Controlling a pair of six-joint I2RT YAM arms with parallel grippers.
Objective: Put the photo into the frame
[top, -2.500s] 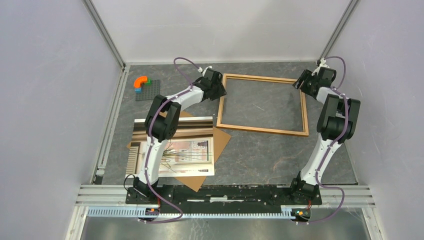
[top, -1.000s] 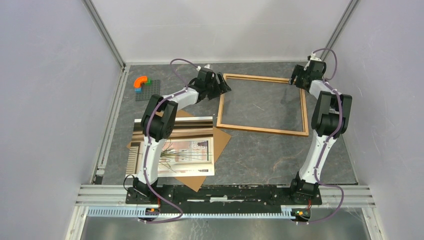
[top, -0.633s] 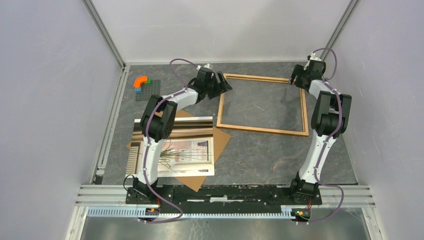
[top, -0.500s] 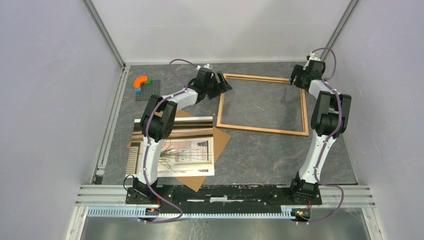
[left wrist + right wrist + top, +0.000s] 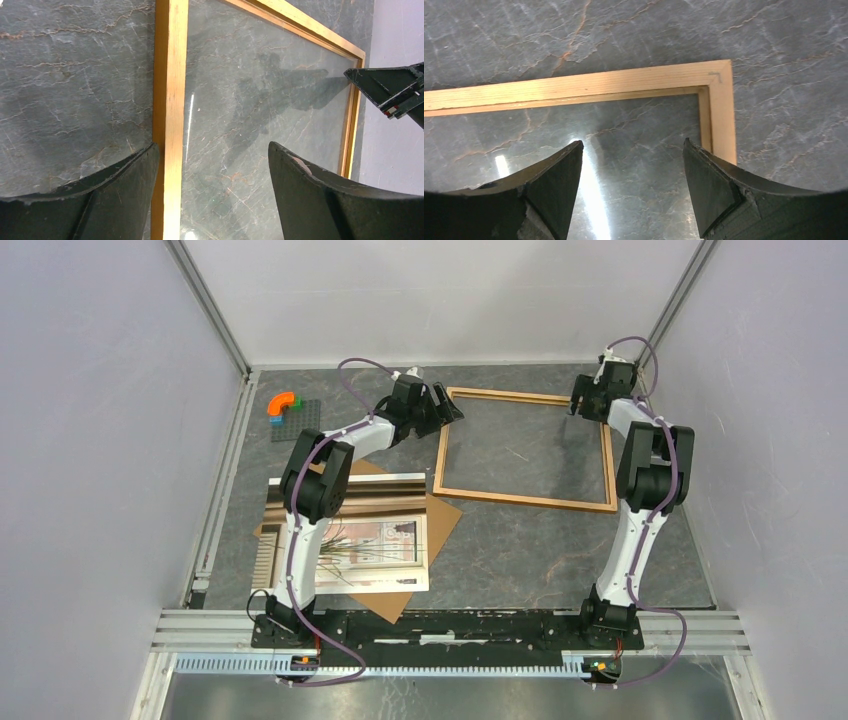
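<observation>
I judge the job barely begun. The photo point(image 5: 385, 540) lies on the brown backing board point(image 5: 443, 512) by the bench's point(image 5: 500, 560) near left edge, almost touching the frame's near left corner. The frame lies flat toward the far right corner, holding only what looks like a glinting pane.

My left end effector point(image 5: 450, 410) is spread, straddling the frame's left rail near its far corner. My right end effector point(image 5: 580, 403) is spread too, above the frame's far right corner. Neither pinches anything. Bringing photo and frame together is all left to do.

The bench is dark and veined like stone, with toy bricks point(image 5: 284, 403) at its far left corner. Pale walls point(image 5: 100, 440) and aluminium rails point(image 5: 205, 302) box it in.
</observation>
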